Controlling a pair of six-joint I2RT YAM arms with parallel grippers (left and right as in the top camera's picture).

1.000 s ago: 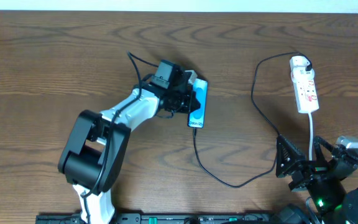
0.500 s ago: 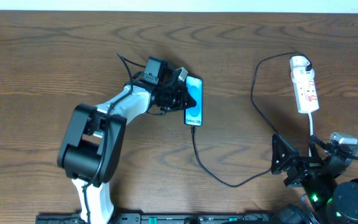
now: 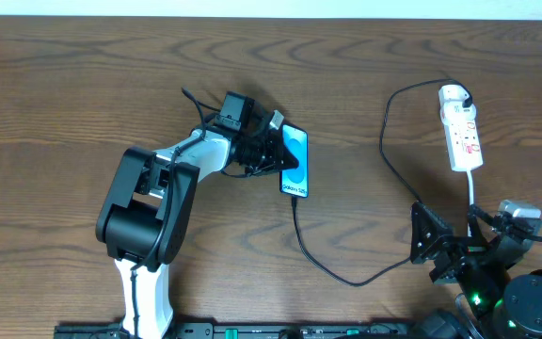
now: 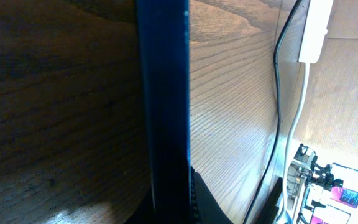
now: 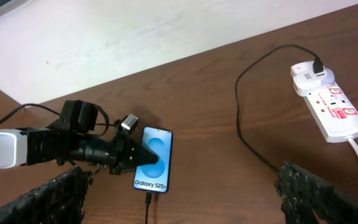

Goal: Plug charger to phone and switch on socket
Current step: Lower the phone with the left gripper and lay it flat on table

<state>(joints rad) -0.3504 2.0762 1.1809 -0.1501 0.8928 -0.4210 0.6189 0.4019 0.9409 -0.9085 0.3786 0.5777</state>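
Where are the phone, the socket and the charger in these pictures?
phone [image 3: 297, 181], overhead view, lower blue screen.
socket [image 3: 465, 139], overhead view, middle of white strip.
charger [image 3: 382, 141], overhead view, black cable's left bend.

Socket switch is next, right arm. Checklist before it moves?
1. Charger tip in phone: ok, it meets the bottom edge.
2. Plug head in socket: ok, at the far end.
3. Red switches on: cannot tell, too small.
4. Phone released: not ok, left gripper is shut on it.
5. Right gripper ready: ok, open, apart from the socket.
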